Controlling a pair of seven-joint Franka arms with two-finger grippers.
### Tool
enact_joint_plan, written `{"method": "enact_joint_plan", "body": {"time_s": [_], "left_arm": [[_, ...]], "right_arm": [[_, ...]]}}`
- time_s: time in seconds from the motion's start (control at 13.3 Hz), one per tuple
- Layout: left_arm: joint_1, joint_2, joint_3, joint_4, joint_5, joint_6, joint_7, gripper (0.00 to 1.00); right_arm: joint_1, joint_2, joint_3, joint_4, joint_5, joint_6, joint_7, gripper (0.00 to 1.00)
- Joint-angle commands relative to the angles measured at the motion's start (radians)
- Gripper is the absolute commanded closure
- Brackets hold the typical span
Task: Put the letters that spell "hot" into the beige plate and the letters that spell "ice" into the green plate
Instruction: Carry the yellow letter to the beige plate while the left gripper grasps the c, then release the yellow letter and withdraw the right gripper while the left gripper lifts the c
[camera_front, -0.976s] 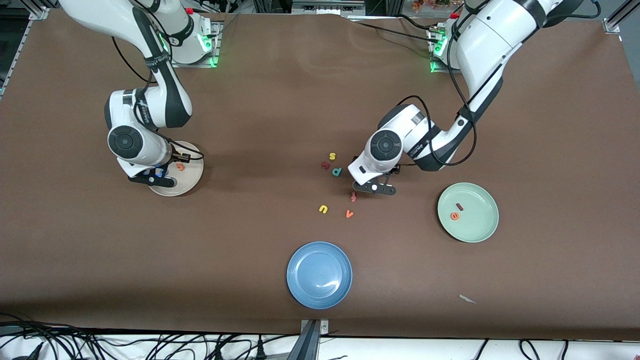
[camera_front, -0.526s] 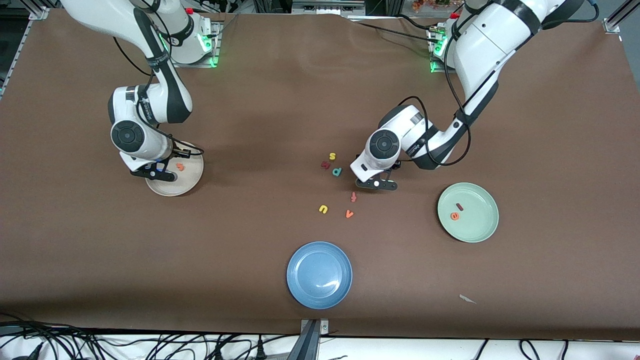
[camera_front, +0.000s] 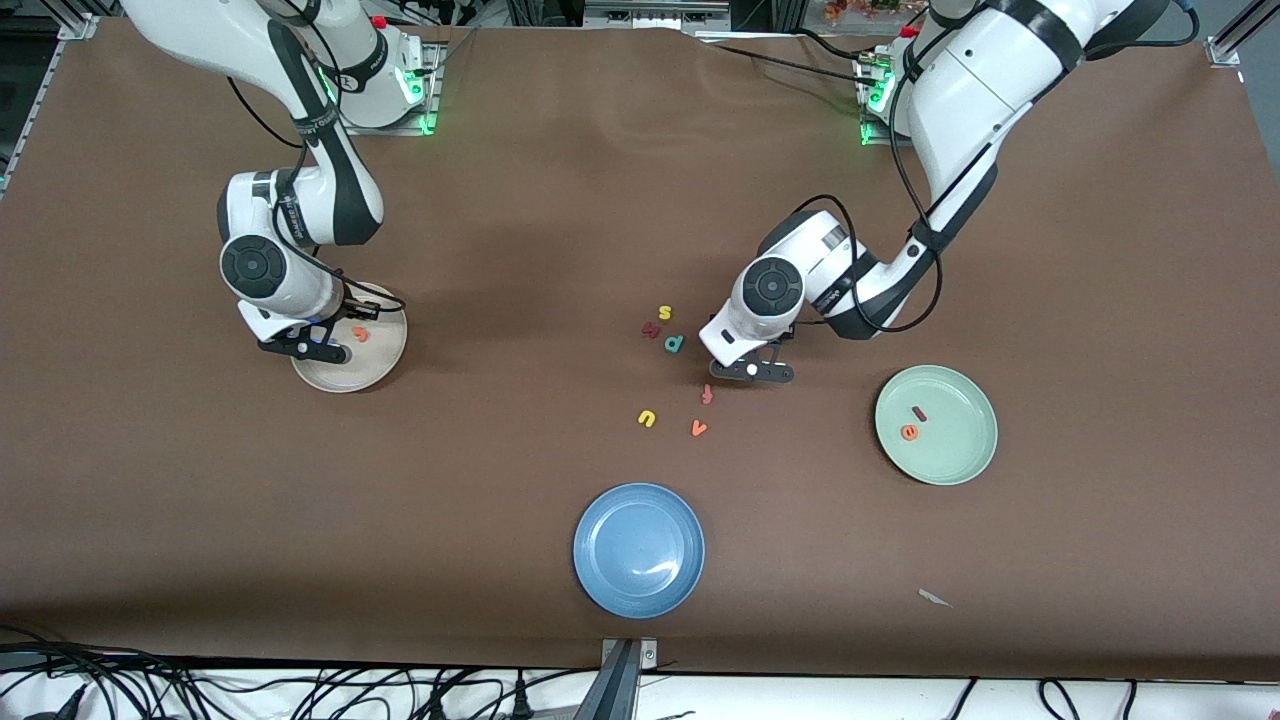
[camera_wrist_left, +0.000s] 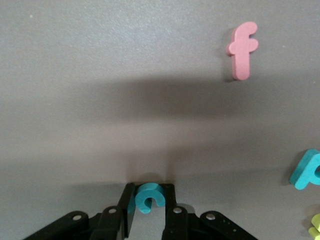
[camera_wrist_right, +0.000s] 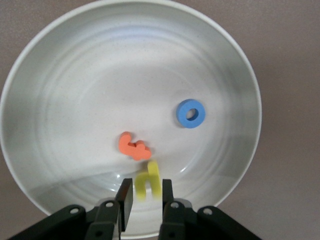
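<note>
The left gripper (camera_wrist_left: 148, 220) is down at the table, jaws closed on a teal c (camera_wrist_left: 148, 196), a small thick foam curve, at about 2 o'clock from the red-orange f (camera_front: 707, 394). The dark red i (camera_front: 919, 413) and orange e (camera_front: 909, 432) lie in the green plate (camera_front: 960, 455). Over the beige plate (camera_wrist_right: 60, 90) the right gripper (camera_wrist_right: 145, 210) hangs with jaws slightly parted; the yellow h (camera_wrist_right: 148, 180) is blurred at their tips, beside the orange t (camera_wrist_right: 134, 147) and the blue ring o (camera_wrist_right: 190, 113)
</note>
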Motion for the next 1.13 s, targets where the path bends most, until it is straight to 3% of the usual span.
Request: {"method": "enact_joint_plan", "body": {"time_s": [0.0, 0.08, 0.38, 0.68, 1.05], "left_arm": [[0.017, -0.012, -0.002, -0.030, 0.003, 0.023, -0.037, 0.98], [0.017, -0.019, -0.002, -0.023, -0.001, 0.015, -0.035, 0.98], [0.046, -0.075, -0.004, -0.013, -0.006, 0.010, -0.038, 0.99], [0.098, -0.104, -0.014, 0.017, -0.006, -0.043, -0.009, 1.00], [0.155, -0.107, -0.011, 0.040, 0.006, -0.100, 0.032, 1.00]], "right_arm": [[0.005, -0.013, -0.007, -0.012, 0.002, 0.012, -0.003, 0.15], [0.005, -0.021, -0.007, -0.008, 0.003, 0.009, -0.001, 0.05], [0.005, -0.087, -0.011, 0.072, 0.004, -0.069, -0.006, 0.02], [0.003, -0.095, -0.014, 0.317, 0.006, -0.343, -0.018, 0.01], [-0.012, -0.087, -0.015, 0.549, 0.007, -0.523, -0.070, 0.01]]}}
